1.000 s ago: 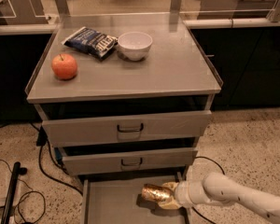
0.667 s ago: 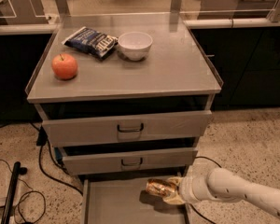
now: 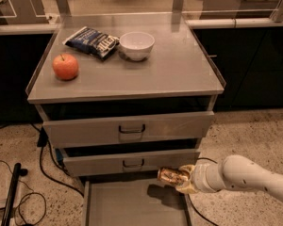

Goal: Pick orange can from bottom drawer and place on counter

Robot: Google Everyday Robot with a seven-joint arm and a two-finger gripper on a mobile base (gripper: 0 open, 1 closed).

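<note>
Small shiny orange-gold cylindrical can [image 3: 170, 175] — on its side, clamped in the white arm's hand [image 3: 181, 179], above the open grey metal bottom drawer [image 3: 127, 206]. Flat grey cabinet-top surface [image 3: 179, 69] — 1 orange-red apple [image 3: 65, 66], 1 white bowl [image 3: 137, 45], 1 dark blue snack bag [image 3: 92, 41].

Flat grey surface [image 3: 179, 74] atop the drawer cabinet, with clear raised guards along its sides. Carries three things: round orange-red apple [image 3: 65, 66] near the left edge; dark blue snack bag [image 3: 91, 42] lying flat behind it, toward the back; white bowl [image 3: 137, 45] upright, just beside the bag's right end. Below, bottom drawer [image 3: 132, 206] standing open, with gripper [image 3: 182, 181] over its right rear corner, jaws clasping orange can [image 3: 171, 175], held clear of the drawer floor.
</note>
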